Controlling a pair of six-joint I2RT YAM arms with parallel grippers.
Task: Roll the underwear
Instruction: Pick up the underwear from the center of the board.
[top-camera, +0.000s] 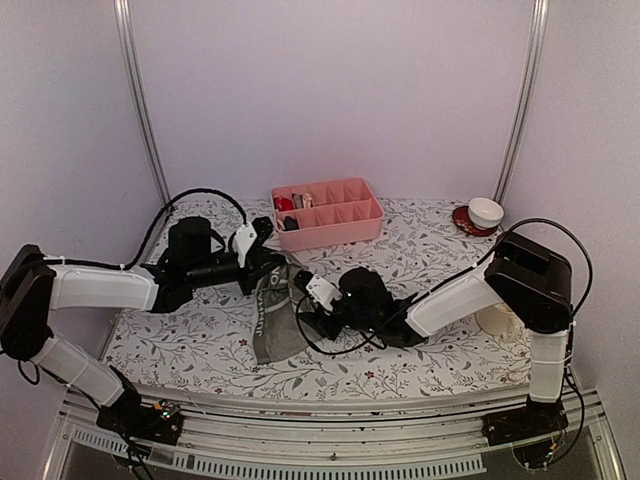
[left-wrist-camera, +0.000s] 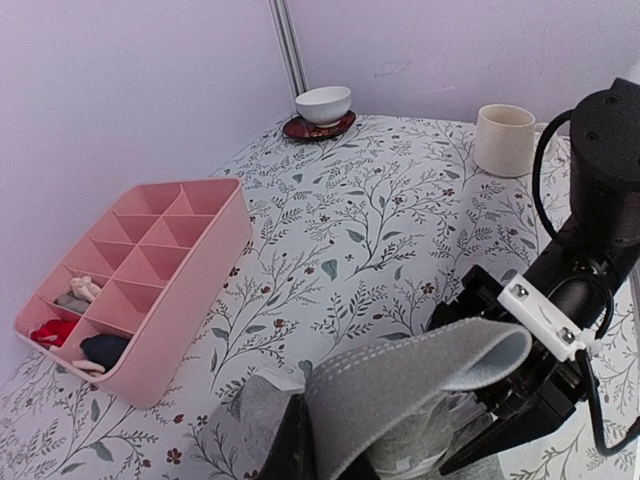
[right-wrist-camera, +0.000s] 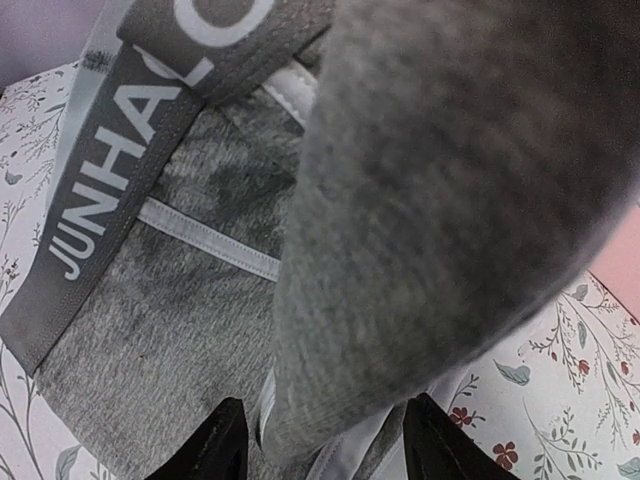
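The grey boxer-briefs (top-camera: 272, 325) lie crumpled on the flowered table between the arms. Their dark waistband with white letters (right-wrist-camera: 110, 170) shows in the right wrist view. My left gripper (top-camera: 265, 265) is shut on a grey stitched band of the cloth (left-wrist-camera: 420, 375) and holds it raised off the table. My right gripper (top-camera: 312, 305) sits at the cloth's right edge. A thick grey fold (right-wrist-camera: 420, 200) fills the gap between its fingers (right-wrist-camera: 228, 445), and it is closing on that fold. I cannot single out the plain briefs.
A pink divided tray (top-camera: 340, 225) with small items stands behind the cloth, left of it in the left wrist view (left-wrist-camera: 190, 290). A white bowl on a red saucer (top-camera: 486, 212) is at the back right. A pale mug (left-wrist-camera: 505, 140) stands by the right arm.
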